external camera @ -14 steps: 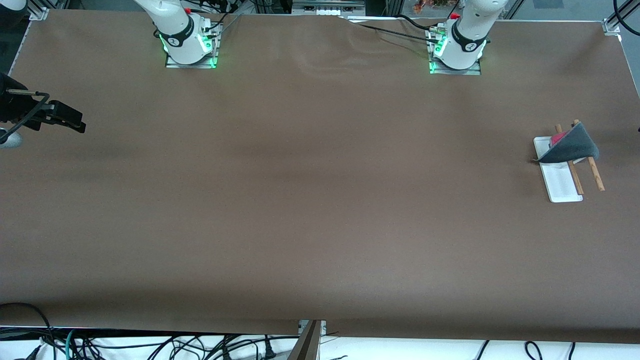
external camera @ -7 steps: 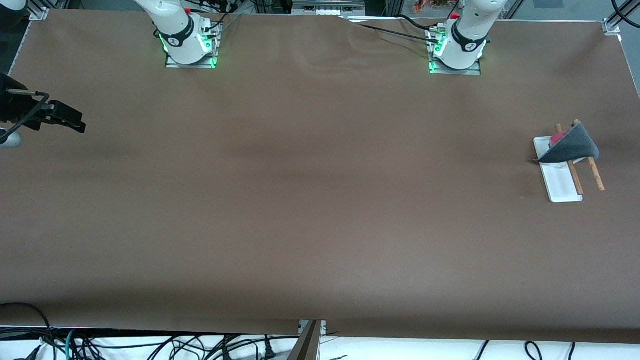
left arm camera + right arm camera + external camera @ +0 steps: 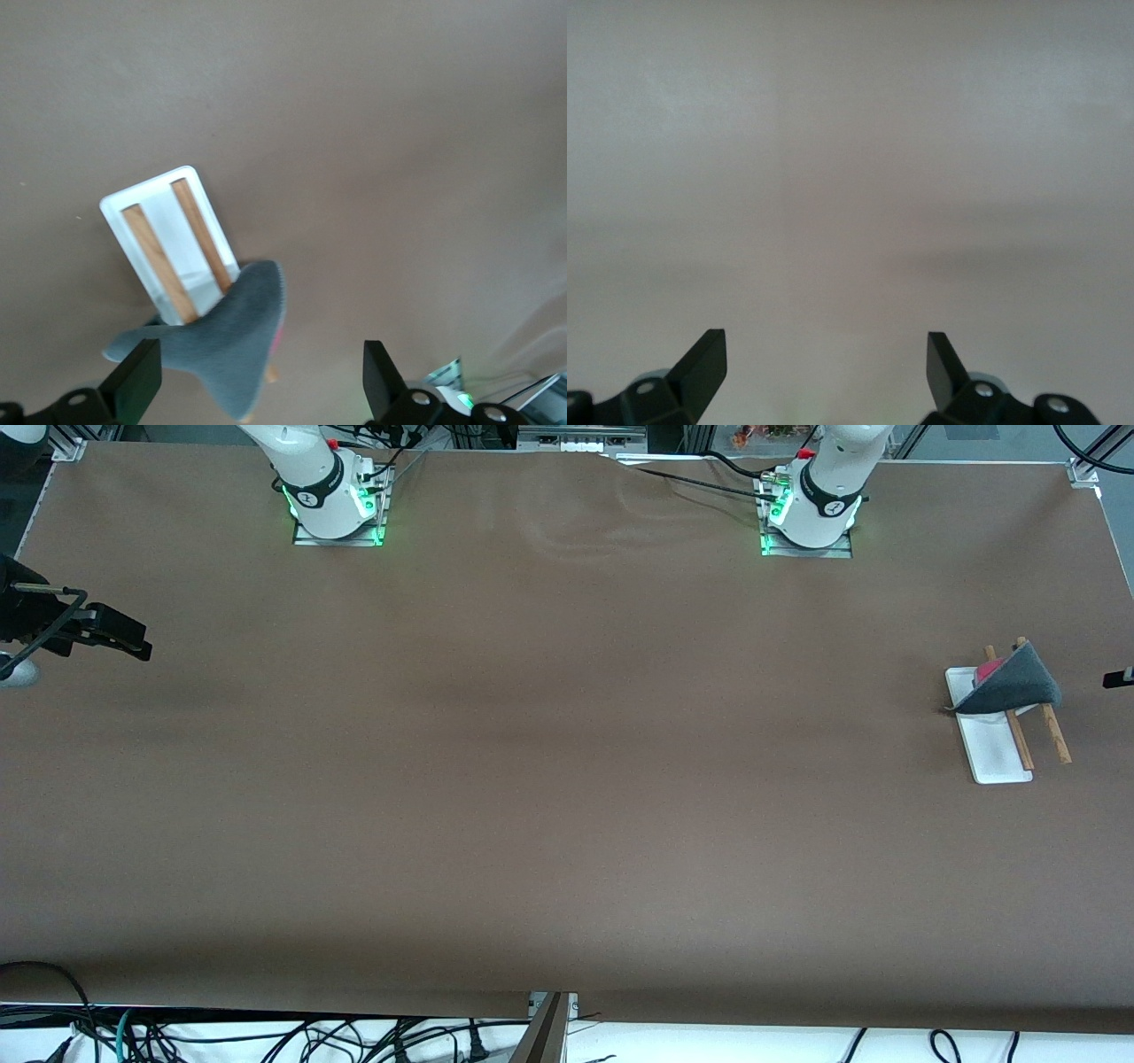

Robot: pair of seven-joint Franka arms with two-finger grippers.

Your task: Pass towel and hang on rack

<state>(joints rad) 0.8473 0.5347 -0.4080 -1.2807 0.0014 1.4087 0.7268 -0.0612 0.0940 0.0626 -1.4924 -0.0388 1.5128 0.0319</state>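
Towel (image 3: pixel 1012 687) and rack (image 3: pixel 992 753) are seen at the left arm's end of the table (image 3: pixel 567 779). The dark grey towel is draped over the two brown wooden rods (image 3: pixel 1054 735) at their end farther from the front camera, with a pink-red patch showing at its upper edge; one corner hangs down to the rack's white base.

In the front view, the left gripper (image 3: pixel 1118 679) appears only as a dark tip at the frame's edge, just beside the towel toward the table's end. The left wrist view supplies what that view lacks: the left gripper (image 3: pixel 257 385) is held above the towel (image 3: pixel 226 341) and the rack (image 3: pixel 168 239), its fingers (image 3: pixel 133 381) spread wide and holding nothing.

The right gripper (image 3: pixel 115 636) is shown over the right arm's end of the table, where that arm waits. In the right wrist view, the right gripper (image 3: pixel 824 367) is shown with its fingers (image 3: pixel 700 363) spread apart above bare table (image 3: pixel 850 177).

Compared with the frame half a second earlier, the left gripper's tip is newly in the front view; towel, rack and right gripper are unchanged.
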